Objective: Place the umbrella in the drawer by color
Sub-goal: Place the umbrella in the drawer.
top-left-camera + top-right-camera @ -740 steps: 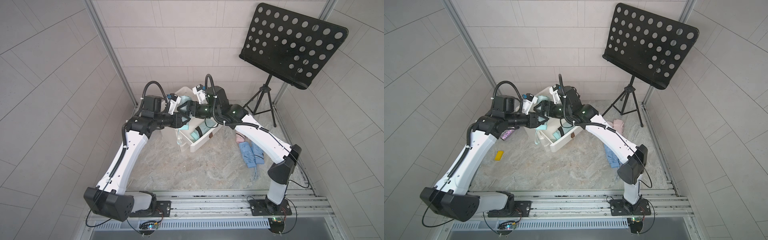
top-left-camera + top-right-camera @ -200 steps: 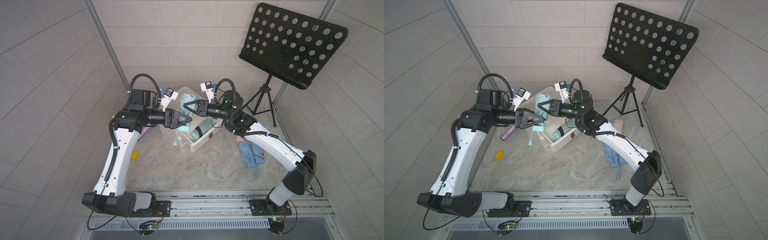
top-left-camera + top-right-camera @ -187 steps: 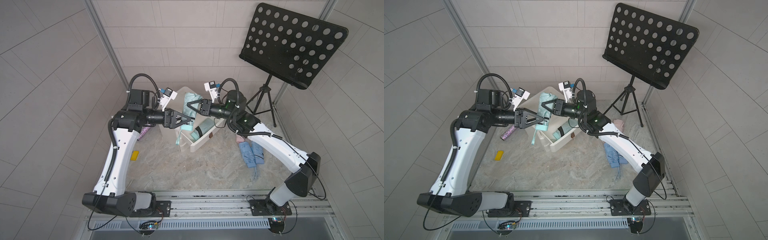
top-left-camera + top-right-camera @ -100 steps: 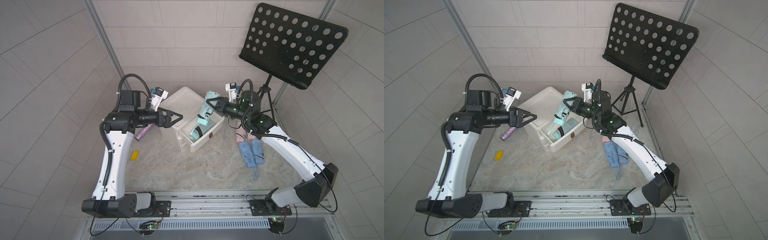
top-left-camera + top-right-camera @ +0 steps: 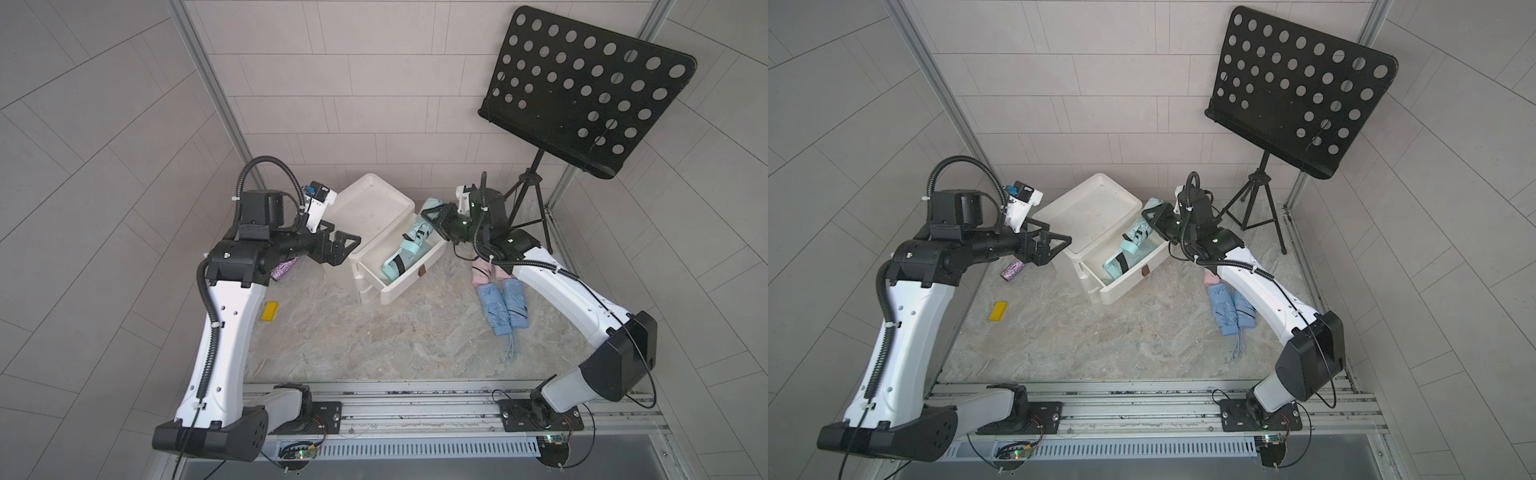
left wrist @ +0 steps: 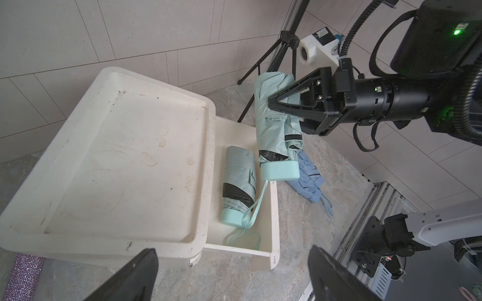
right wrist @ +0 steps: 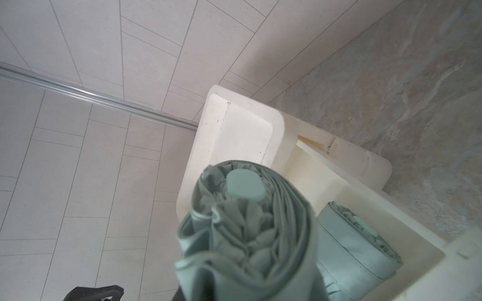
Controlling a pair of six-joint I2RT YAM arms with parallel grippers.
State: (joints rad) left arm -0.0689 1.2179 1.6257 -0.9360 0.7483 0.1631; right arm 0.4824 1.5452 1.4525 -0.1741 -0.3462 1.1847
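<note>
right arm outstretched, umbrella clasped (tilted)

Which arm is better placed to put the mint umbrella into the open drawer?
Right. The right gripper is shut on the mint umbrella, tilted above the open drawer where a matching umbrella lies. The left gripper is open and empty, beside the cabinet.

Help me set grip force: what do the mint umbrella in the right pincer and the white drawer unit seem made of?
The held mint umbrella: thin woven fabric canopy, matte, likely polyester; it creases into soft pleats. Its handle: smooth moulded plastic with a faint sheen. The drawer unit: probably rigid white plastic, semi-matte, with rounded moulded edges and with specks and stains on top.
</note>
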